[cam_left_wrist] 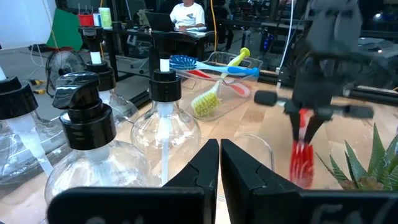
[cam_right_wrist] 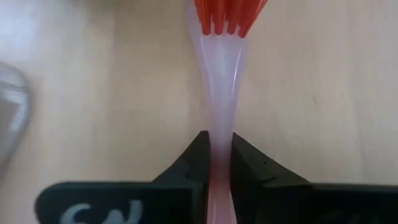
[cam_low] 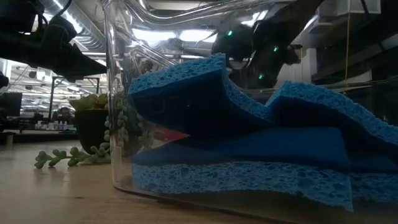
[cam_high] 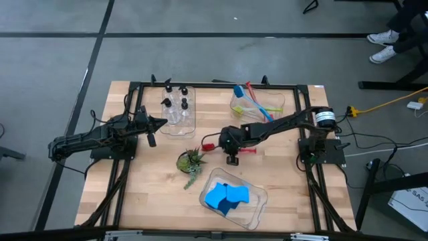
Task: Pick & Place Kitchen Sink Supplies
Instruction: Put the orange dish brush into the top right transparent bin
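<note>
Two dark fingers of the right gripper (cam_right_wrist: 216, 163) pinch the thin red-bristled brush's (cam_right_wrist: 219, 93) pale handle, ready for lifting

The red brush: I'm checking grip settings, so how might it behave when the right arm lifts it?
The red brush looks thin and light, so it should lift easily. The right gripper pinches its narrow, smooth handle, so it may pivot or slip. Its bristle end may droop slightly.

Little can be read. In the right wrist view, pale hand-scrawled marks on the dark body of the right gripper (cam_right_wrist: 216, 163) look like "SN", though they are cut off at the picture's edge. No other label or number is legible.
</note>
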Controlling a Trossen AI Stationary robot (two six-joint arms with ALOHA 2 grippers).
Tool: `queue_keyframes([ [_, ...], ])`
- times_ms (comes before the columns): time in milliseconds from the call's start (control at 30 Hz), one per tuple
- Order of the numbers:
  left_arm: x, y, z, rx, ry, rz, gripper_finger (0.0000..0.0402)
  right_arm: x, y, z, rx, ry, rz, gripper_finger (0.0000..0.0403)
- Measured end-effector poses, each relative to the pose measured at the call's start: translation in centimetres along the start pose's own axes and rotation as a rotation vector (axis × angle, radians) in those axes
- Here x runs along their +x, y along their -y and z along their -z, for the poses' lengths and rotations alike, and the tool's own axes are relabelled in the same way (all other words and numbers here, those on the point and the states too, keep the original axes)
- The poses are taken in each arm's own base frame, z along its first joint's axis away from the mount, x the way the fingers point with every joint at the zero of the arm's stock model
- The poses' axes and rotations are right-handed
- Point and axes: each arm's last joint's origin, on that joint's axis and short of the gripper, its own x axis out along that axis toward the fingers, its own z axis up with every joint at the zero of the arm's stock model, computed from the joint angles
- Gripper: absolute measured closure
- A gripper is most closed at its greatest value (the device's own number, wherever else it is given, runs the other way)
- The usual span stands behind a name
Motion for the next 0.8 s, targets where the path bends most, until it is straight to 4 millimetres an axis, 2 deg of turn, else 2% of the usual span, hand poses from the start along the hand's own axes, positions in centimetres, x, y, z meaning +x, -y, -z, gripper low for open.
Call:
queue_keyframes([
  [267,0.0,0.0,0.0,0.000,0.000,0.000,0.0391,-5.7,-0.2,-0.8,0.104,0.060,0.032,0.0365],
  [567,0.0,0.0,0.0,0.000,0.000,0.000,0.0392,-12.5,-0.7,-1.4,0.194,0.232,0.061,0.0364],
  [800,0.0,0.0,0.0,0.000,0.000,0.000,0.0394,-16.5,-0.8,-1.4,0.257,0.367,0.062,0.0364],
])
